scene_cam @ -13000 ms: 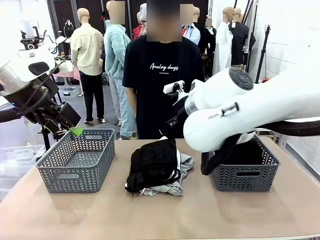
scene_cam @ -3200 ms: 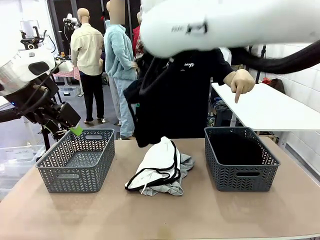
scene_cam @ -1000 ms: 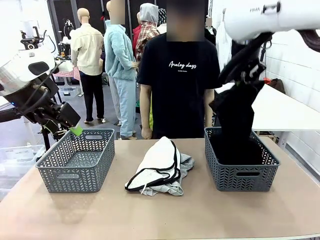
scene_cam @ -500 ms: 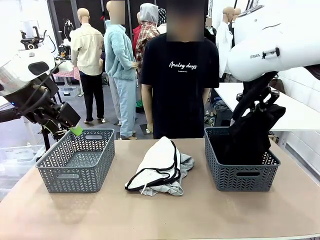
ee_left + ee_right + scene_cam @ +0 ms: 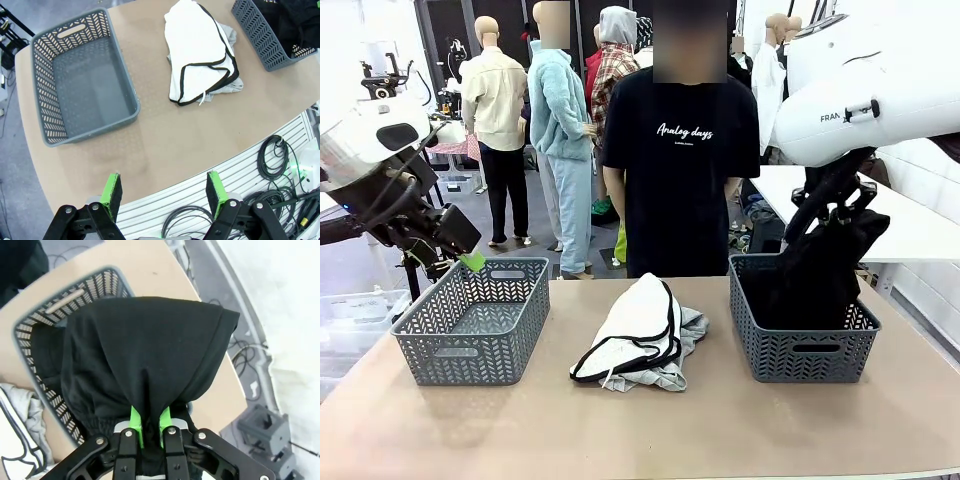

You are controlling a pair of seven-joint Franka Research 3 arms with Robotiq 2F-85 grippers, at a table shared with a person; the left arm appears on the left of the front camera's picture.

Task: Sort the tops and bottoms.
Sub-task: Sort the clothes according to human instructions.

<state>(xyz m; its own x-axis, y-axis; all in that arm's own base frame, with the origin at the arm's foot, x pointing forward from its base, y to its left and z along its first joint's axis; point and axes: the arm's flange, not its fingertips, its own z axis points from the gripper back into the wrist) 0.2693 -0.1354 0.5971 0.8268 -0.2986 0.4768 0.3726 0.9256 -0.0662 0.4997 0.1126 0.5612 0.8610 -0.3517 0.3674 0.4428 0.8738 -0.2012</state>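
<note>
We open on the table (image 5: 740,430), and our marker is the white garment (image 5: 640,325) folded at its middle. Nearer than the white garment, a broad strip of bare tabletop runs to the near edge, which curves round at the corner. Beyond the white garment a person (image 5: 685,170) in a black T-shirt stands right against the far edge.

Left of the white garment sits the left basket (image 5: 470,365), its grey floor showing, with a gap of table between them. Right of it sits the right basket (image 5: 810,355), a narrower gap there, and the table's side edge lies close past it.

Now the black garment (image 5: 825,270), right of the white garment: we see it bunched and draped, its lower folds down inside the right basket and its top above the rim. The right gripper (image 5: 149,415) is pinched tight on a fold of it.

The white garment itself has black trim, with a grey piece (image 5: 692,322) peeking out beneath.

Well left of the white garment and high, the left gripper (image 5: 163,182) hangs with its fingers spread, holding nothing.
</note>
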